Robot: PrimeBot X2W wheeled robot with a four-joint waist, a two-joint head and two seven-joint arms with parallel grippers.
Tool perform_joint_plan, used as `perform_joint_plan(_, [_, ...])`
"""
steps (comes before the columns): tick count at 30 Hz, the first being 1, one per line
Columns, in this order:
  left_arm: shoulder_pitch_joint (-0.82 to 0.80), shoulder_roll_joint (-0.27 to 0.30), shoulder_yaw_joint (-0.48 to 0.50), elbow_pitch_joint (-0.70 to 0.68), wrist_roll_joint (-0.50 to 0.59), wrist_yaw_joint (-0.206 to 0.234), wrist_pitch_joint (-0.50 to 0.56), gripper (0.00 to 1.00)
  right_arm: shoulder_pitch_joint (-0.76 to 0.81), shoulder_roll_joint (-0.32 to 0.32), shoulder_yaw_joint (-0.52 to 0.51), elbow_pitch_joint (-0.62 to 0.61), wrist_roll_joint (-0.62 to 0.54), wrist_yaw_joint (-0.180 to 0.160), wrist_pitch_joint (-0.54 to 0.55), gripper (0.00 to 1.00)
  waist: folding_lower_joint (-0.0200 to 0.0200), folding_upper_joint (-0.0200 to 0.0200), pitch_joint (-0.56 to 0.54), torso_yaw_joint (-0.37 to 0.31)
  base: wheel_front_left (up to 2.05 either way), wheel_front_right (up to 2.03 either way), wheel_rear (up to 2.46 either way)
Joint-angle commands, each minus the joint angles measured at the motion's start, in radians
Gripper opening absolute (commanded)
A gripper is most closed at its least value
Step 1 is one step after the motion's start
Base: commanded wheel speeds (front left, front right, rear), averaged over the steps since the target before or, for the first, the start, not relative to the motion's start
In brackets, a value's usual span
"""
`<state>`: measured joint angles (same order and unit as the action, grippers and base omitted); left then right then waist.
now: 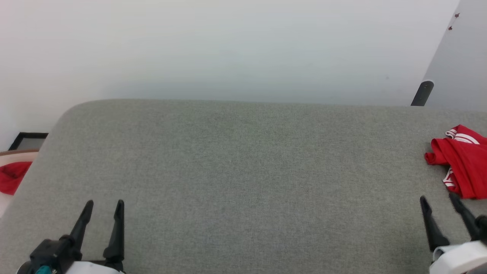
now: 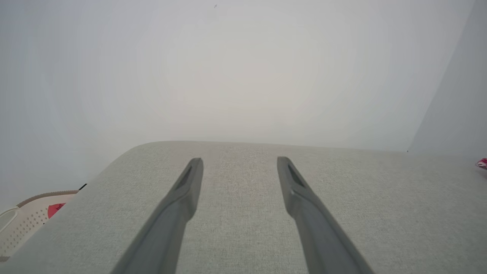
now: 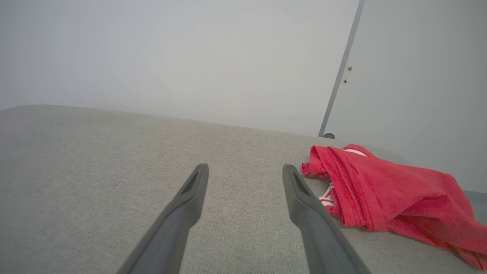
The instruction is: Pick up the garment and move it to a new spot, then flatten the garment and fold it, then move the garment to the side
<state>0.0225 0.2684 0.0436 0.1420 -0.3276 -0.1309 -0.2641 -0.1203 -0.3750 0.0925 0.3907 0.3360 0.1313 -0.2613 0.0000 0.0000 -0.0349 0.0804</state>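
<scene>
Garment (image 1: 462, 167): you see 1, crumpled at 3 o'clock on the grey surface (image 1: 243, 171); your 2 grippers, left gripper (image 1: 105, 201) and right gripper (image 1: 437, 196), both gape empty.

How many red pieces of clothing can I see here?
2. The garment lies bunched at the right edge of the grey surface; a red cloth sits in a pale basket off its left side. The basket may hide more.

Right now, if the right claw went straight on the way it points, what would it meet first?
Probably nothing close: the open right claw points along the grey surface toward the white wall. The garment lies just right of that line, so the claw might brush it; depth is unclear.
</scene>
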Motion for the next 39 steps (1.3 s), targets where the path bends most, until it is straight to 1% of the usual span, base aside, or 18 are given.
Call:
perform_joint_plan(1, [0.016,0.0,0.006,0.0,-0.007,0.0,0.001,1.0,0.033,0.024,-0.021,-0.026,-0.021,-0.001,-0.002,1.0,0.0,0.0,-0.005,0.001,0.0,0.0,0.0])
perform_joint_plan(6, [0.026,0.009,-0.005,0.006,-0.014,0.0,0.001,1.0,0.107,0.091,-0.062,-0.105,-0.071,-0.001,0.023,1.0,0.0,0.0,-0.01,-0.004,0.0,0.0,0.0])
perform_joint_plan(9, [0.028,0.017,-0.021,0.009,-0.025,0.0,0.001,1.0,0.138,0.115,-0.076,-0.148,-0.086,-0.001,0.037,1.0,0.0,0.0,-0.01,-0.01,0.0,0.0,0.0])
perform_joint_plan(16, [0.02,0.035,-0.053,0.033,-0.053,0.0,0.001,1.0,0.168,0.128,-0.068,-0.178,-0.096,-0.001,0.033,1.0,0.0,0.0,-0.011,-0.022,0.0,0.0,0.0])
perform_joint_plan(23, [0.018,0.052,-0.091,0.051,-0.082,0.0,0.001,1.0,0.173,0.121,-0.062,-0.183,-0.091,-0.001,0.027,1.0,0.0,0.0,-0.014,-0.027,0.0,0.0,0.0])
perform_joint_plan(39, [0.011,0.061,-0.088,0.05,-0.099,0.0,0.001,1.0,0.166,0.115,-0.051,-0.168,-0.078,-0.001,0.024,1.0,0.0,0.0,-0.019,-0.024,0.0,0.0,0.0])
